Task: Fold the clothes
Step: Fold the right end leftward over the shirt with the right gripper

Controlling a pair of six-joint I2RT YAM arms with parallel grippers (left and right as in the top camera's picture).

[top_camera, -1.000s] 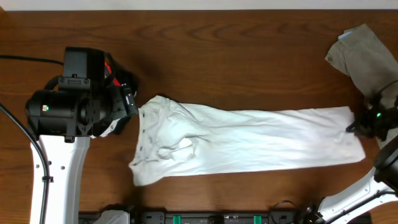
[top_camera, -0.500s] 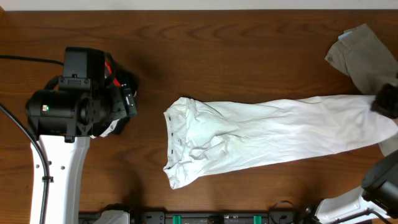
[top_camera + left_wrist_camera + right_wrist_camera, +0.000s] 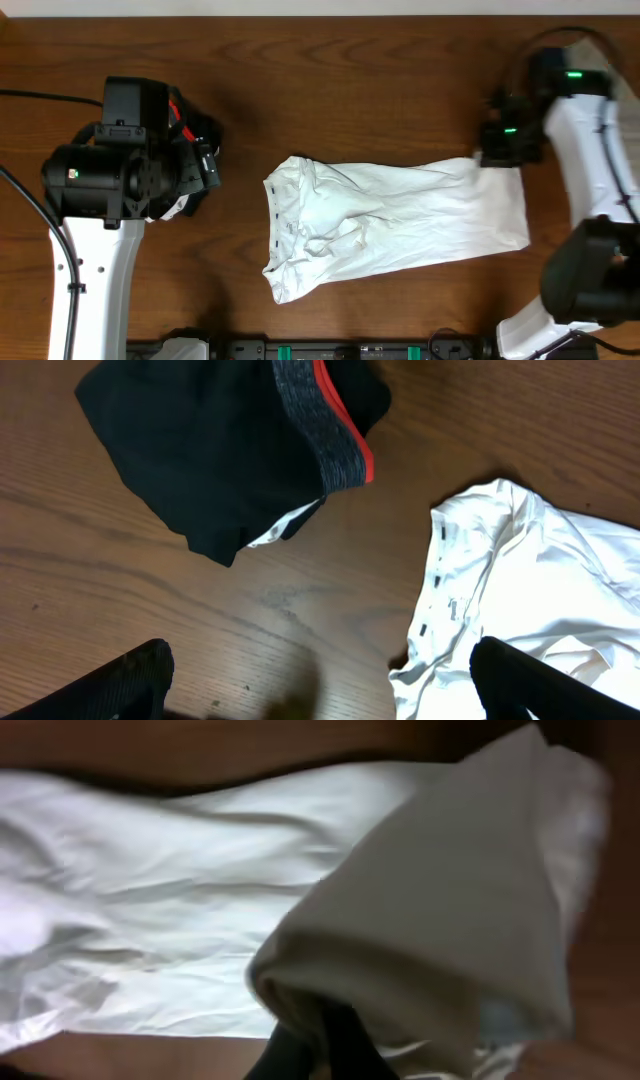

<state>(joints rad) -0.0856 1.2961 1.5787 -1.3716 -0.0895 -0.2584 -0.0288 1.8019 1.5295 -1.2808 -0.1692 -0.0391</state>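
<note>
Right gripper [image 3: 497, 158] clenches the right end of the white T-shirt [image 3: 390, 225] lying centre of the table [image 3: 400, 80], left gripper [image 3: 320, 685] hangs released at left; that end should travel leftward low and level, landing square.

Cloth on wood, plastic-looking arms.
White T-shirt [image 3: 390, 225]: thin matt cloth, cotton-looking, soft creases, no shine. Table [image 3: 350, 80] under the T-shirt: dark brown wood, smooth, clear grain, slight sheen. Black garment [image 3: 200, 450] left of the T-shirt: matt black fabric; its waistband [image 3: 325, 430] is grey flecked knit w/ a red edge. Left arm [image 3: 100, 185], left of the T-shirt: matt black casing on top, smooth glossy white shell below. Right arm [image 3: 585, 130], right of the T-shirt: smooth white shell, matt black parts.
</note>
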